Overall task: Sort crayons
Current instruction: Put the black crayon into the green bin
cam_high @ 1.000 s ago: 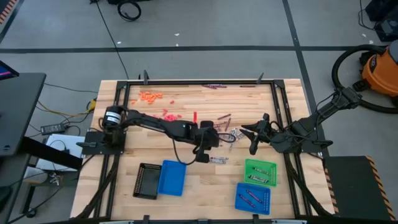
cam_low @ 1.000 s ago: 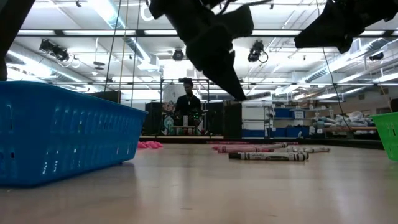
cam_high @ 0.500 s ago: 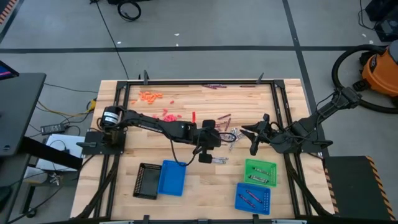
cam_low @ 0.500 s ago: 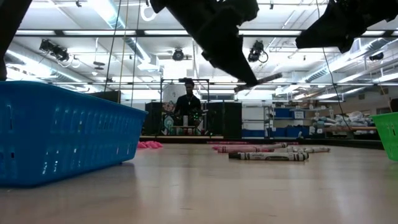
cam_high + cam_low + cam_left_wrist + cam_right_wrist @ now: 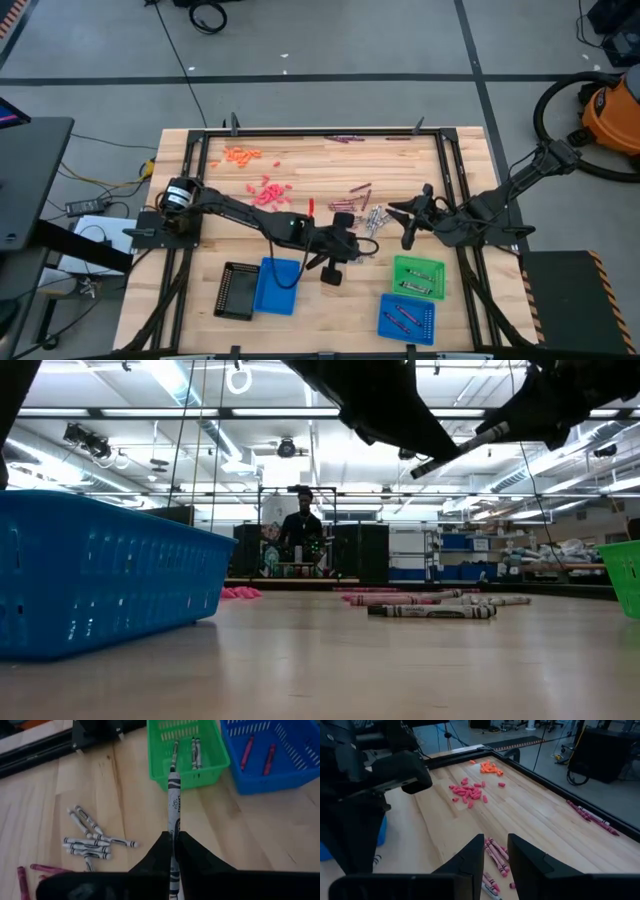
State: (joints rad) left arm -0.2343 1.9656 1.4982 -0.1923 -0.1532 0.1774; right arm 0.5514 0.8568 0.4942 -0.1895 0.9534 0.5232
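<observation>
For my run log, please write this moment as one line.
left gripper: shut on silver-grey crayon, lifted, pointing toward green tray | right gripper: open, empty, waiting above table

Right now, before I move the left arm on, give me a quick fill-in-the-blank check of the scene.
1. The left gripper is shut on a ____ crayon.
2. That crayon points toward the ____ tray.
3. The blue tray beside it holds ____ crayons.
4. The right gripper holds ____.

Missing words: silver-grey; green; red-pink; nothing
</observation>
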